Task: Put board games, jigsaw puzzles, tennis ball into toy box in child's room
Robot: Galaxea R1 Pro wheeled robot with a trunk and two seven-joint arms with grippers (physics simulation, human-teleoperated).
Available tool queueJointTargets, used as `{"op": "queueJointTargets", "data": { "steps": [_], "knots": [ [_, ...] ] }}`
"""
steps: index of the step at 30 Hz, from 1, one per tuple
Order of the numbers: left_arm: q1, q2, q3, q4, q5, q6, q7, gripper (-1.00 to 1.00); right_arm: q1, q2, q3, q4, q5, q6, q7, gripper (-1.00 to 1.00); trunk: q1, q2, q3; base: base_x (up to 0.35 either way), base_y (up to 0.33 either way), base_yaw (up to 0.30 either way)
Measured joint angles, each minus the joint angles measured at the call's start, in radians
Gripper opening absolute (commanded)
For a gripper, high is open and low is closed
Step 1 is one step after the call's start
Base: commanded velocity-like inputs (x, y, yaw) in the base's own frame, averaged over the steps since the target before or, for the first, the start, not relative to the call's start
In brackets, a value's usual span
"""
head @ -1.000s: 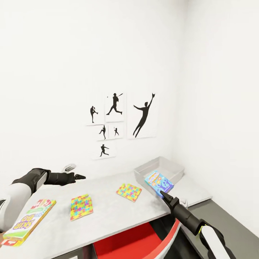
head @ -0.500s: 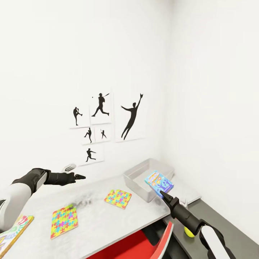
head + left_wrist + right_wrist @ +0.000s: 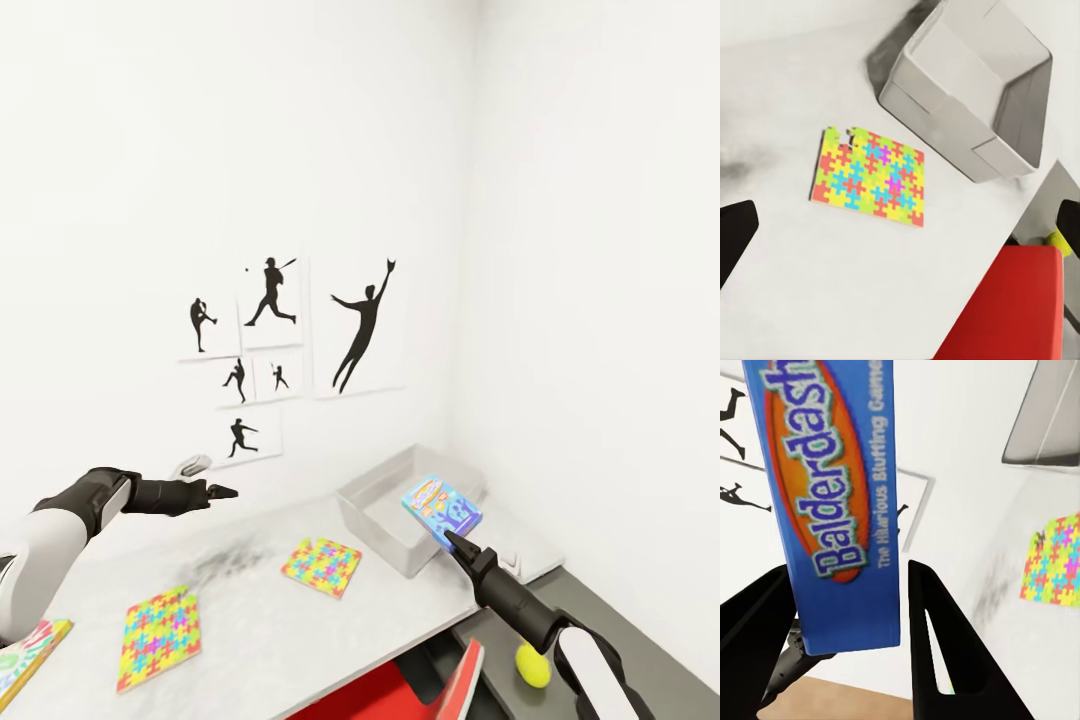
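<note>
Holding board game (image 3: 441, 505), beside toy box (image 3: 385, 520)

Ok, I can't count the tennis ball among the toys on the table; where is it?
In the head view the tennis ball lies on the dark floor at lower right, off the table, beside the right arm and the red chair.

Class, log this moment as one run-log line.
right gripper: shut on Balderdash box | toy box: empty | left gripper: open | tennis ball: on floor

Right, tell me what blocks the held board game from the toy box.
Nothing visible. The right gripper holds the Balderdash box just in front of the toy box, whose open top looks empty.
</note>
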Motion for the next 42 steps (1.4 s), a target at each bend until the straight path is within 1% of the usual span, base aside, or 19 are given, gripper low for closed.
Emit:
{"op": "queueJointTargets", "data": {
  "steps": [8, 13, 18, 31, 37, 42],
  "knots": [
    [0.0, 0.0, 0.0, 0.0, 0.0, 0.0, -0.001, 1.0, 0.0, -0.001, 0.0, 0.0, -0.001, 0.0, 0.0, -1.0, 0.0, 0.0, 0.0, 0.098, 0.032, 0.111],
    [0.0, 0.0, 0.0, 0.0, 0.0, 0.0, -0.001, 1.0, 0.0, -0.001, 0.0, 0.0, -0.002, 0.0, 0.001, -1.0, 0.0, 0.0, 0.0, 0.016, 0.01, 0.011],
    [0.0, 0.0, 0.001, 0.0, 0.0, 0.0, 0.0, 1.0, 0.0, -0.001, 0.0, 0.0, -0.001, 0.0, 0.001, -1.0, 0.0, 0.0, 0.0, 0.149, 0.098, 0.001],
    [0.006, -0.001, 0.0, 0.0, 0.001, -0.001, -0.001, 1.0, 0.0, 0.0, 0.0, -0.001, -0.001, 0.0, 0.0, -1.0, 0.0, 0.0, 0.0, 0.068, 0.014, 0.0],
    [0.006, -0.001, 0.0, 0.0, 0.001, -0.033, -0.007, 1.0, 0.0, 0.0, 0.0, -0.001, -0.002, 0.0, -0.001, -1.0, 0.0, 0.0, 0.0, 0.072, -0.042, 0.0],
    [0.006, -0.001, 0.0, 0.001, 0.0, -0.041, -0.007, 1.0, 0.0, 0.001, 0.0, 0.0, -0.002, 0.0, 0.0, -1.0, 0.0, 0.0, 0.0, 0.065, -0.056, 0.0]
  ]
}}
